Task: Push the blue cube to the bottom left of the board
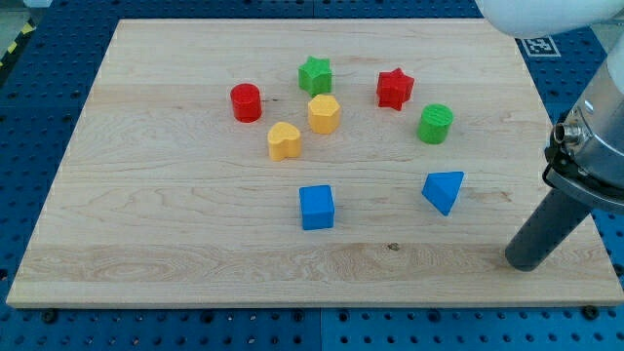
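Observation:
The blue cube (317,207) sits on the wooden board (146,234), a little below the middle. My tip (526,261) rests on the board near its bottom right corner, far to the right of the blue cube and below right of the blue triangular block (444,190). Nothing touches the cube.
A red cylinder (246,102), a green star (315,75), a yellow hexagon (324,114), a yellow heart (284,140), a red star (395,89) and a green cylinder (436,124) lie in the upper middle. The arm's body (595,136) stands at the view's right.

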You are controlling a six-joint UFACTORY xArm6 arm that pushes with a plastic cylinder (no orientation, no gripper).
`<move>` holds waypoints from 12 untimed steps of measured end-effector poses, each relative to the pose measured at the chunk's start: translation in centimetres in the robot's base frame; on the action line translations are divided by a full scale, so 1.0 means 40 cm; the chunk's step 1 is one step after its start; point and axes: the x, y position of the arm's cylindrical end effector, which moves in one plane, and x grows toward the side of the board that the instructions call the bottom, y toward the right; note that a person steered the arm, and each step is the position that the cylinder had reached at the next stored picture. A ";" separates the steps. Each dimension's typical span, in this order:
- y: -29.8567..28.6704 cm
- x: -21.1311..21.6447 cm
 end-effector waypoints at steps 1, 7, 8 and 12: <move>0.004 0.000; -0.244 -0.096; -0.311 -0.115; -0.447 -0.125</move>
